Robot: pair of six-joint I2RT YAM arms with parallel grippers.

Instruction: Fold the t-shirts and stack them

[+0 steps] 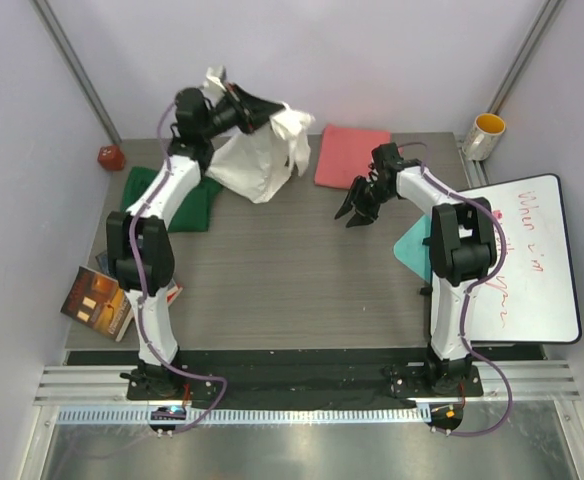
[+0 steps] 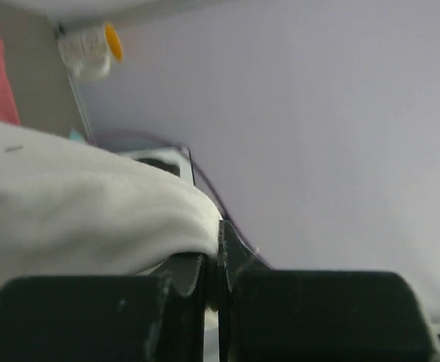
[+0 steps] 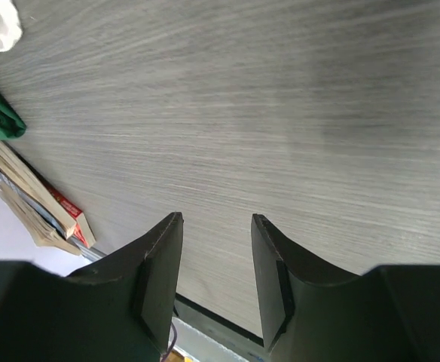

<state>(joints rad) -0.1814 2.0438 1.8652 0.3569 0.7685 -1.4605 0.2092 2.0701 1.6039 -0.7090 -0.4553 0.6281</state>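
Top external, left gripper (image 1: 260, 111) pinched on raised white t-shirt (image 1: 255, 165), right gripper (image 1: 355, 212) half-spread and empty, coral-pink t-shirt (image 1: 350, 155) just behind, books (image 1: 97, 298) far left.

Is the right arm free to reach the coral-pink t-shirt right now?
Probably yes. The right gripper is open and empty over bare table, just short of the coral-pink t-shirt, with nothing between them. The white t-shirt held by the left gripper hangs clear of that path.
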